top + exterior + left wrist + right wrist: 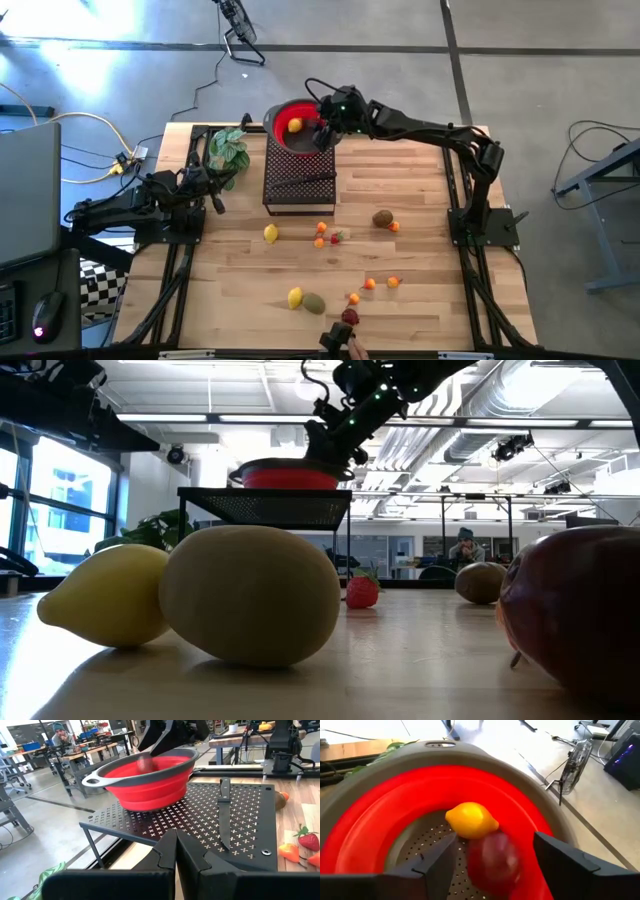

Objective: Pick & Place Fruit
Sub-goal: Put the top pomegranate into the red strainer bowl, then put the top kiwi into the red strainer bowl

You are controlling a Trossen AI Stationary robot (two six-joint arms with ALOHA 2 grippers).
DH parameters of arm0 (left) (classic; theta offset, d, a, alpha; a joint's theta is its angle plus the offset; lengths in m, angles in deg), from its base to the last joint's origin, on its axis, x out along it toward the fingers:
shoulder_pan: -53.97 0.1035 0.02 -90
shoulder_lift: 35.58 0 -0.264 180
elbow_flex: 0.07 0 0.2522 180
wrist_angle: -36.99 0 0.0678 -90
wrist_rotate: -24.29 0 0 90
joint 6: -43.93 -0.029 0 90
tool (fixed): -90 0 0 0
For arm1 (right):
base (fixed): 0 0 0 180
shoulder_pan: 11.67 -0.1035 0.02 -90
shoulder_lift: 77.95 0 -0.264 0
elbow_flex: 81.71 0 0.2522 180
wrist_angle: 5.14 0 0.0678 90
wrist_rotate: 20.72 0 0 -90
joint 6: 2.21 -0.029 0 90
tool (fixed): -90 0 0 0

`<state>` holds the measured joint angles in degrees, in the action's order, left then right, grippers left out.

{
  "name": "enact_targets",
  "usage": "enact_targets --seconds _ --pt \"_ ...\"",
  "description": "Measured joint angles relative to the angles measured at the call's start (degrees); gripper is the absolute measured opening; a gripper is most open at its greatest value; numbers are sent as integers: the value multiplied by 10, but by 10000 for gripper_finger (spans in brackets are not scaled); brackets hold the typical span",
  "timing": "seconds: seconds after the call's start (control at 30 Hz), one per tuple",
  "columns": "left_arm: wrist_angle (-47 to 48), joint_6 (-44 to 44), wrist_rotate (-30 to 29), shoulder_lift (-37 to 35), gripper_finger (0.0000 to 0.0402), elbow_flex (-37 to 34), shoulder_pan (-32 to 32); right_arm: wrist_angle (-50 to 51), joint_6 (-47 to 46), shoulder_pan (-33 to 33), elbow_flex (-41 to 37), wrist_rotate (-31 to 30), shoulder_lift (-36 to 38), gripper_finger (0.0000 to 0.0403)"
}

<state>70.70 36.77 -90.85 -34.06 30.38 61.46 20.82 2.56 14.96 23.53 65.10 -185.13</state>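
Over the red collapsible colander (365, 827), the right gripper (492, 857) gapes around a blurred dark red fruit (495, 857) beside a yellow lemon (470, 820); the left gripper (176, 851) rests pressed together. No legible writing.

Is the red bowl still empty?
No. A yellow lemon lies in the red bowl, and a blurred dark red fruit sits between the right tool's open fingers.

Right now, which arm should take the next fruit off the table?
Right, probably. The right gripper is open over the red colander, a dark red fruit blurred between its fingers beside the lemon. The left gripper is shut at the table's left edge, far from the loose kiwi.
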Motion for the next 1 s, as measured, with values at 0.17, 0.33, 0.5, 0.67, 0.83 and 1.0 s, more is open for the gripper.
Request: enact_targets --seconds 0.17,0.33,0.5,0.67,0.83,1.0 --pt "0 0 0 0 0 0 0 0 2 0 0 10 0 283" --pt "0 0 0 0 0 0 0 19 19 0 -1 13 11 279" --pt "0 0 1 0 0 0 0 64 21 -3 0 16 49 249" --pt "0 -2 1 0 0 0 0 119 19 -11 0 15 84 210" --pt "0 -1 1 0 0 0 0 234 9 -17 0 16 118 175" --pt "2 -1 0 0 0 0 0 353 -53 -27 0 14 136 147"
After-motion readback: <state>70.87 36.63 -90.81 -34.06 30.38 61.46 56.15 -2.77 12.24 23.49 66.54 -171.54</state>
